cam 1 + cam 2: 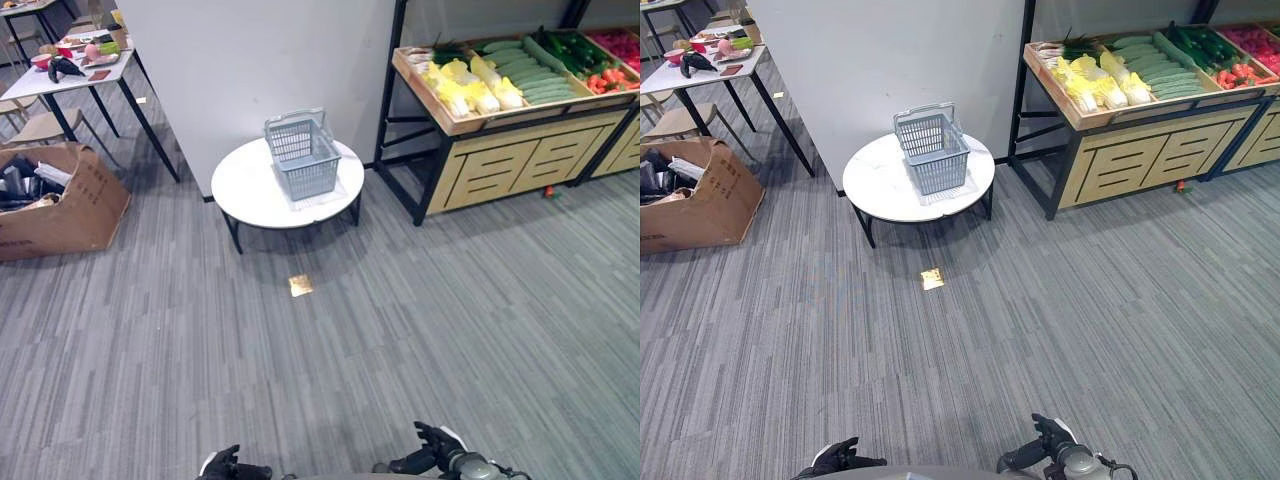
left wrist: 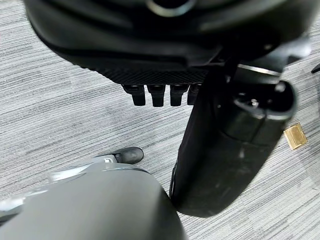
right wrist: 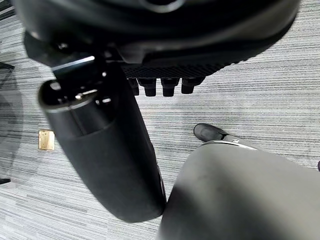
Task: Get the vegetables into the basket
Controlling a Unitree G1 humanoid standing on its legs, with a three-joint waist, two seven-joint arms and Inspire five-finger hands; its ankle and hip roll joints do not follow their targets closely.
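Note:
A grey plastic basket [image 1: 303,160] with its handle up stands empty on a low round white table [image 1: 240,190] ahead. The vegetables lie in a sloping wooden crate shelf [image 1: 520,125] at the far right: yellow-white cabbages [image 1: 470,88], green cucumbers [image 1: 530,75] and red tomatoes [image 1: 612,80]. My left hand [image 1: 225,466] and right hand [image 1: 432,447] hang low at the near edge of the eye views, far from the table and the shelf. Both are open and hold nothing. In the wrist views the left hand's fingers [image 2: 157,95] and the right hand's fingers [image 3: 160,86] point at the carpet.
A white partition wall [image 1: 250,60] stands behind the round table. At the left are an open cardboard box [image 1: 60,205] with clutter and a white desk [image 1: 60,78] with chairs. A small brass plate [image 1: 300,286] sits in the grey carpet. Open floor lies between me and the table.

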